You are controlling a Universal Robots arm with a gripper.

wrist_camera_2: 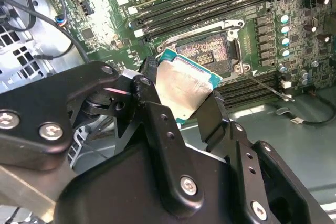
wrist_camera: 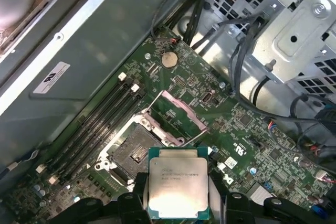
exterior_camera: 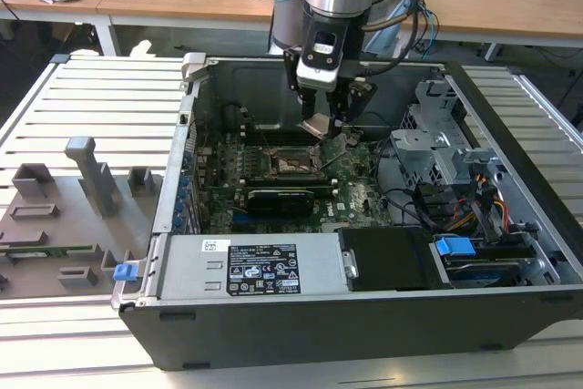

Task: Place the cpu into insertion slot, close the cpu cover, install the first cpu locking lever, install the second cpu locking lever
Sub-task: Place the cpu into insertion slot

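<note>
My gripper point(exterior_camera: 321, 127) hangs inside the open computer case, shut on the cpu point(exterior_camera: 318, 126), a flat silver-topped square chip. In both wrist views the black fingers point(wrist_camera: 139, 188) clamp the cpu point(wrist_camera: 177, 186) point(wrist_camera_2: 184, 90) by two opposite edges, tilted and held above the board. The insertion slot point(wrist_camera: 134, 148) point(wrist_camera_2: 207, 51) point(exterior_camera: 296, 164) lies open and bare just beyond the chip. The cpu cover point(wrist_camera: 176, 115) stands swung up on the slot's side toward the drive cage. A thin wire locking lever point(wrist_camera_2: 268, 85) sticks out loose beside the slot.
Long black memory slots point(wrist_camera: 100, 119) run beside the socket. A black expansion card point(exterior_camera: 282, 198) lies near it, a metal drive cage point(exterior_camera: 437, 134) with cables point(wrist_camera: 252, 77) at the exterior view's right. The power supply point(exterior_camera: 250, 271) is in front. Grey fixtures point(exterior_camera: 91, 175) stand outside the case.
</note>
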